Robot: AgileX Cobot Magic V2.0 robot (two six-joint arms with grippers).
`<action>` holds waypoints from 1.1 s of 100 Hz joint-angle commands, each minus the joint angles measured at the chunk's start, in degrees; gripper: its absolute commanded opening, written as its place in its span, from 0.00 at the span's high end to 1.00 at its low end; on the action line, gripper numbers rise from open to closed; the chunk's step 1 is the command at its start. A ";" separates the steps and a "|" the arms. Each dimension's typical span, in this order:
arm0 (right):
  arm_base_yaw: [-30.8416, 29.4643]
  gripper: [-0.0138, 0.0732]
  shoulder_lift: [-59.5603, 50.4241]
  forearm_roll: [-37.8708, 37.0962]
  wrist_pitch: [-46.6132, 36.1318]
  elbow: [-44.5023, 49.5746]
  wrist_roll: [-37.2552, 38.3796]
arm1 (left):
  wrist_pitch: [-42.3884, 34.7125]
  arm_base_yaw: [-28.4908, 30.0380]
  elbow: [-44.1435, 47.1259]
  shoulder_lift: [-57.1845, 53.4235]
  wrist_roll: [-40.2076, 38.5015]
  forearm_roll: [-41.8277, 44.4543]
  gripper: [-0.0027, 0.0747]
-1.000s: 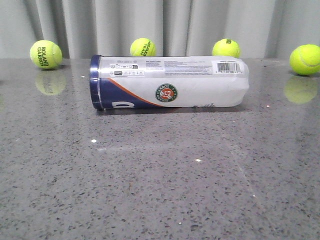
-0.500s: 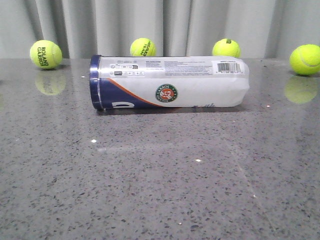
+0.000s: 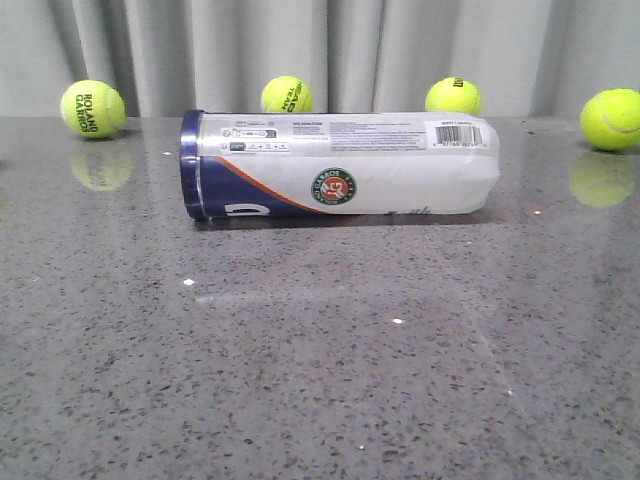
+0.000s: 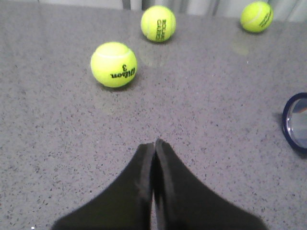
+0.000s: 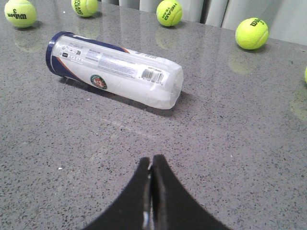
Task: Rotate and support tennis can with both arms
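The tennis can (image 3: 340, 165) lies on its side across the grey table, navy rim to the left, clear end to the right, green round logo facing the front. It also shows in the right wrist view (image 5: 115, 69), and its navy rim (image 4: 295, 123) shows at the edge of the left wrist view. My left gripper (image 4: 154, 143) is shut and empty, over bare table, well apart from the rim. My right gripper (image 5: 151, 160) is shut and empty, over bare table a good way short of the can. Neither gripper shows in the front view.
Several yellow-green tennis balls stand along the back by a grey curtain: one far left (image 3: 92, 109), one behind the can (image 3: 286, 95), another (image 3: 452, 96), one far right (image 3: 610, 119). A Wilson ball (image 4: 113, 64) lies ahead of my left gripper.
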 commanded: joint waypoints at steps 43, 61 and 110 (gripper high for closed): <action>-0.26 0.91 0.47 -0.76 -4.63 -1.40 -0.01 | -3.32 0.02 -9.90 17.35 10.37 -19.07 0.34; -0.26 0.91 0.47 -0.76 -4.63 -1.40 -0.01 | -0.88 0.02 -12.94 21.22 13.41 -24.63 0.30; -0.26 0.91 0.47 -0.76 -4.63 -1.40 -0.01 | 16.65 0.02 -20.29 39.88 39.34 -59.67 0.30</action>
